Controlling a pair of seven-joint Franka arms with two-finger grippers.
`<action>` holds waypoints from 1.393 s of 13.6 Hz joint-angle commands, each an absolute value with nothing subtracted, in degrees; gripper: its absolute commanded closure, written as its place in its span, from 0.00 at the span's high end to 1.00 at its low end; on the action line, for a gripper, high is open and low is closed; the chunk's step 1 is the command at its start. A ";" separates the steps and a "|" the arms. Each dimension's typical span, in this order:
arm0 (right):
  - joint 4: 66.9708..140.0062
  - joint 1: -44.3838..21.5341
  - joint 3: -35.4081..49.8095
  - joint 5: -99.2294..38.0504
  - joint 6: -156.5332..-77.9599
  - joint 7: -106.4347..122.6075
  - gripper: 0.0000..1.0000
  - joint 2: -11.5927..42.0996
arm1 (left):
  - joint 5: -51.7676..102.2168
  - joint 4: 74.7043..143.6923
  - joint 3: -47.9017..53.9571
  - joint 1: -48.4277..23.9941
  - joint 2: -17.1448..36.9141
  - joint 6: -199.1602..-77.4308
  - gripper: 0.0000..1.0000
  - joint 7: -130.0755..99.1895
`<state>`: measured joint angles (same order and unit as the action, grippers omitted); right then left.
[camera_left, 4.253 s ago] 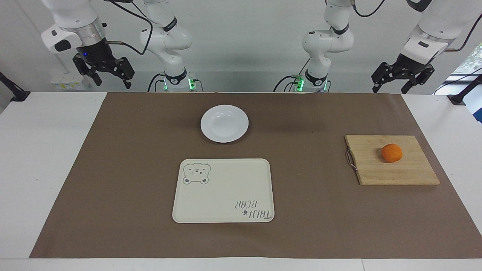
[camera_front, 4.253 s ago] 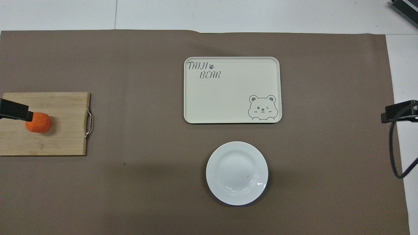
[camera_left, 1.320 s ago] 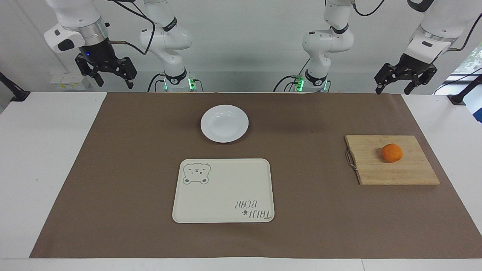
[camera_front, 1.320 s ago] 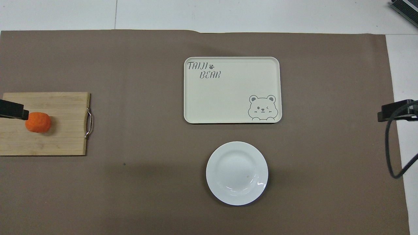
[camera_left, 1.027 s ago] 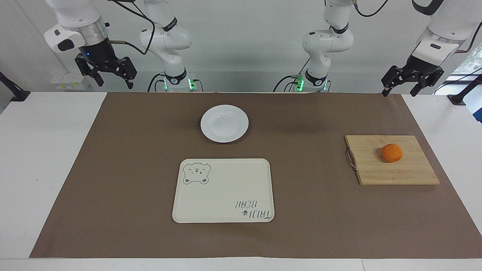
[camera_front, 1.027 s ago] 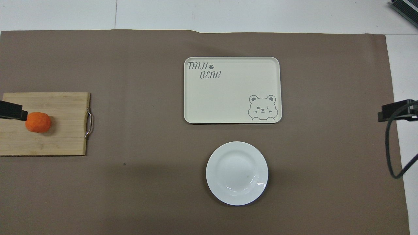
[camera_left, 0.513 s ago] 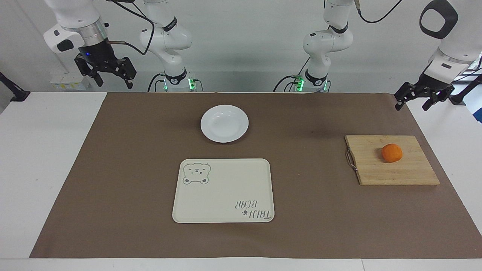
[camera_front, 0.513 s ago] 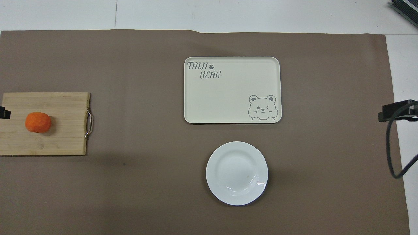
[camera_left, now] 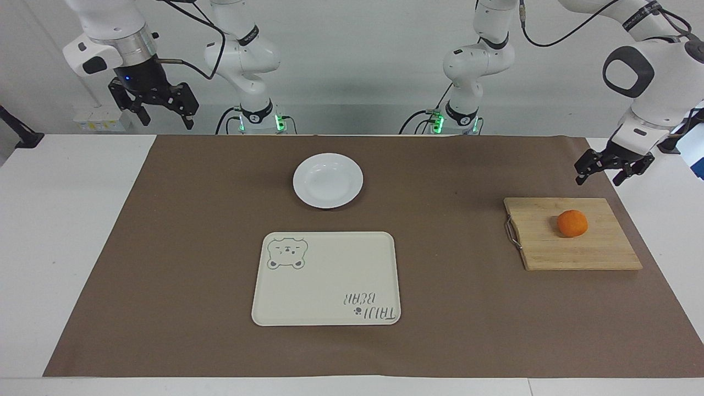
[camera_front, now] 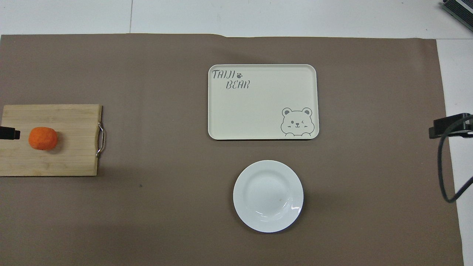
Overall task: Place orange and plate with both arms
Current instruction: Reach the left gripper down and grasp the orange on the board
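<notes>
The orange (camera_left: 572,223) (camera_front: 43,138) rests on a wooden cutting board (camera_left: 550,247) (camera_front: 70,140) at the left arm's end of the table. My left gripper (camera_left: 598,181) hangs open in the air well above the board, clear of the orange. Only one of its fingertips (camera_front: 9,133) shows in the overhead view. The white plate (camera_left: 328,180) (camera_front: 268,195) lies empty mid-table, close to the robots. My right gripper (camera_left: 166,124) waits open, high over the right arm's end of the table, holding nothing.
A cream tray (camera_left: 326,278) (camera_front: 262,101) with a bear drawing lies just farther from the robots than the plate. A brown mat (camera_left: 451,308) covers most of the white table. The board has a metal handle (camera_left: 512,233) on its side toward the tray.
My left gripper has swung outward and come down from high near the robots to a spot still well above the cutting board. The right arm has barely moved. Orange and plate stay put.
</notes>
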<state>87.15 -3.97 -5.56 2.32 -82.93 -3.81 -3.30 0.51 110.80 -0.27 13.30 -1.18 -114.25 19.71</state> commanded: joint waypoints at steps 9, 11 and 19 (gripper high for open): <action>88.51 -3.25 -5.54 1.05 -82.97 -2.46 1.00 -4.48 | 1.23 115.40 0.26 16.87 11.76 -132.96 1.00 20.57; 88.51 -3.25 -5.54 0.97 -82.18 -2.46 1.00 -4.48 | 1.67 115.57 0.35 16.18 13.61 -134.90 1.00 19.95; 88.51 -3.25 -5.54 0.97 -82.44 -2.46 1.00 -4.48 | 1.76 121.47 0.26 17.23 11.51 -136.14 0.34 18.72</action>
<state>87.20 -3.87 -5.69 2.32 -82.37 -3.81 -3.30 1.25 119.33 -0.13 16.52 13.45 -134.67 18.93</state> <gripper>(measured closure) 0.000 0.101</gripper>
